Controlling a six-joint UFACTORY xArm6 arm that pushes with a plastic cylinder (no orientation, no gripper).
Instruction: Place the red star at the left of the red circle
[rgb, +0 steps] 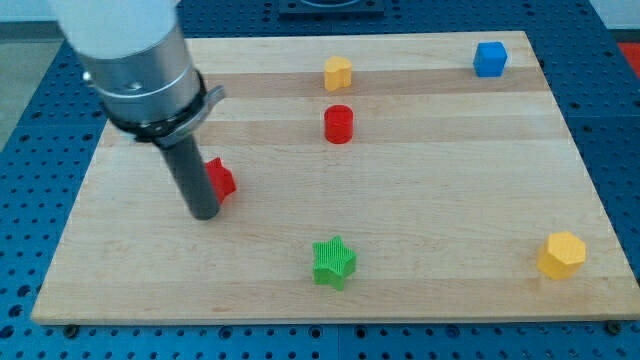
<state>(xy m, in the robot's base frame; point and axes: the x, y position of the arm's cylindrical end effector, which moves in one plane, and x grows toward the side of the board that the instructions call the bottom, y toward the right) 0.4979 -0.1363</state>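
The red star (220, 180) lies on the wooden board at the view's left, partly hidden behind my rod. My tip (204, 214) rests on the board just left of and slightly below the star, touching or nearly touching it. The red circle (338, 124) stands upright near the board's middle top, well to the right of and above the star.
A yellow block (338, 72) sits above the red circle. A blue cube (490, 58) is at the top right. A green star (333, 262) lies at the bottom middle. A yellow hexagon (561, 254) is at the bottom right. The board's edge (60, 250) runs on the left.
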